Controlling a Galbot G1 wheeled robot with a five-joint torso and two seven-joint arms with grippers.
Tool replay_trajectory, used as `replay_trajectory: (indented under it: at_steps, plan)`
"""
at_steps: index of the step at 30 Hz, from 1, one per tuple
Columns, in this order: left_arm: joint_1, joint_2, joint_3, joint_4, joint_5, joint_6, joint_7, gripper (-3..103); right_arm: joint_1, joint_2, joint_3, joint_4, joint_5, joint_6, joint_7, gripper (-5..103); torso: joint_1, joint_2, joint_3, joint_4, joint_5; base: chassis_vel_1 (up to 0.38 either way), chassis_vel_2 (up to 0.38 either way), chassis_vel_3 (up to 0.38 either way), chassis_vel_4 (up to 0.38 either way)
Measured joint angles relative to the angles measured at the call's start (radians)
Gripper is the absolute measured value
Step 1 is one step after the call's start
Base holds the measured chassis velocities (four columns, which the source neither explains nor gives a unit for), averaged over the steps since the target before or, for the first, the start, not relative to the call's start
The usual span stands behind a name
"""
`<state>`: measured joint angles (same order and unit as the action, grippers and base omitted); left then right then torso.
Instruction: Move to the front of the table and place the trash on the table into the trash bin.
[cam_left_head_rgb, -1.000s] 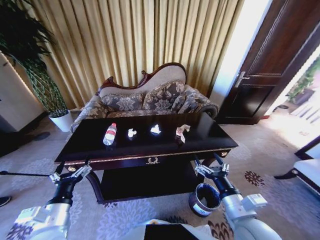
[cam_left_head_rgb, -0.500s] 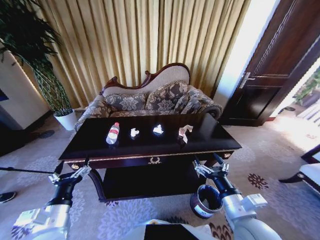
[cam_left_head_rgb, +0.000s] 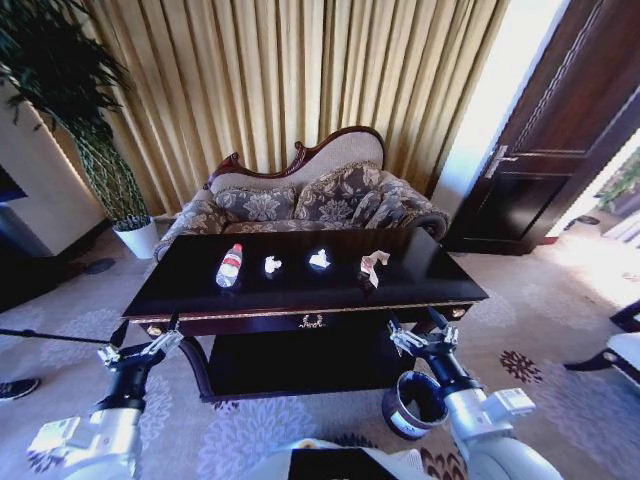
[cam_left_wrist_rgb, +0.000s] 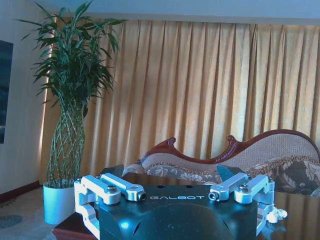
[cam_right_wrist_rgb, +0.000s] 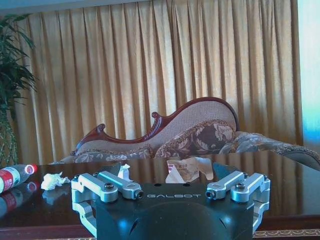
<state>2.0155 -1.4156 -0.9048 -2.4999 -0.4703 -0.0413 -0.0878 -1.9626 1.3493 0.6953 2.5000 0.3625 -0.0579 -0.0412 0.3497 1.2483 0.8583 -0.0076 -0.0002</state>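
The dark glossy table (cam_left_head_rgb: 440, 285) stands straight ahead, broadside to me. On its top lies the trash in a row: a clear bottle (cam_left_head_rgb: 230, 265) with a red cap, two white paper wads (cam_left_head_rgb: 271, 264) (cam_left_head_rgb: 319, 260), and a reddish-tan wrapper (cam_left_head_rgb: 372, 266). The round dark trash bin (cam_left_head_rgb: 412, 405) stands on the carpet at the table's front right, just below my right gripper (cam_left_head_rgb: 417, 325). That gripper is open and empty, short of the front rail. My left gripper (cam_left_head_rgb: 147, 335) is open and empty near the table's front left corner. The right wrist view shows the bottle (cam_right_wrist_rgb: 12, 176), a wad (cam_right_wrist_rgb: 54, 180) and the wrapper (cam_right_wrist_rgb: 187, 170).
A patterned sofa (cam_left_head_rgb: 300, 200) sits behind the table, in front of gold curtains. A tall plant in a white pot (cam_left_head_rgb: 138, 238) stands at the back left. A dark door (cam_left_head_rgb: 560, 150) is at the right and a white bench (cam_left_head_rgb: 622, 352) at the right edge. Open carpet surrounds the table.
The whole head view has shifted: the scene slid a little to the right, so the camera moved. The trash lies unmoved on the table, and both arms keep their pose.
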Motion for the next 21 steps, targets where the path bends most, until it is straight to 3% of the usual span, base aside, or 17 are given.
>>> replay_trajectory:
  at_steps: [21]
  plan:
    - [0.003, -0.012, 0.004, 0.000, 0.020, 0.002, 0.000, 100, 0.001, 0.001, 0.002, 0.000, -0.005, -0.003, -0.023, 100, 0.000, 0.000, 0.000, -0.0001, 0.0000, 0.000, 0.000, 0.000, 0.000]
